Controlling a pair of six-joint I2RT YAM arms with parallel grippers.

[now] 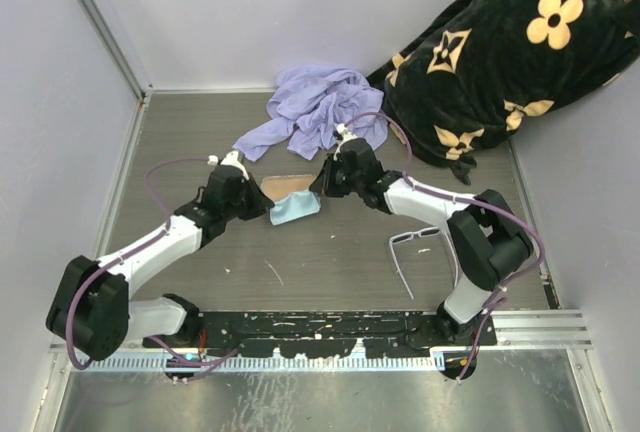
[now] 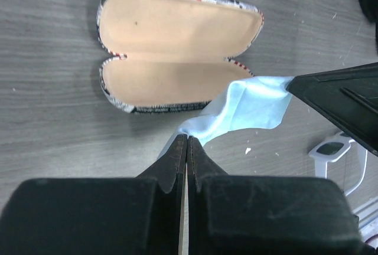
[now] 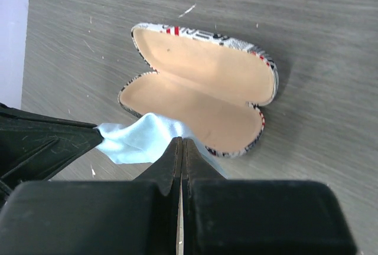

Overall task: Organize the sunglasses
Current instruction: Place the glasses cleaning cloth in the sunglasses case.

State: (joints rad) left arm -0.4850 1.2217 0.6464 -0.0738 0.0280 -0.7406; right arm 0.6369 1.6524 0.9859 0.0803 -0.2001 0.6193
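Left gripper [image 2: 186, 141]: jaws pressed together, pinching one end of the light-blue cloth [image 2: 254, 104].
Right gripper [image 3: 181, 144]: jaws likewise closed, pinching the opposite end of the cloth, which hangs between the two tools.
Glasses case [image 2: 177, 54]: lies open on the table [image 1: 330, 272], tan lining up, at 12 o'clock from the cloth in the top view.
Sunglasses [image 1: 414, 238]: on the table, well apart from both tools and untouched, at about 4 o'clock from the right gripper in the top view.
Long axis: front bar runs roughly 9 to 3 o'clock, and the visible temple trails toward 6 o'clock.
Nearer arm: the right, judged from its forearm passing just beside the frame.
Hidden or unclear: fingertips are covered by the wrists in the top view. The left wrist view cuts the sunglasses off at its lower right edge, and the right wrist view lacks them. The second temple is hard to tell from the arm.
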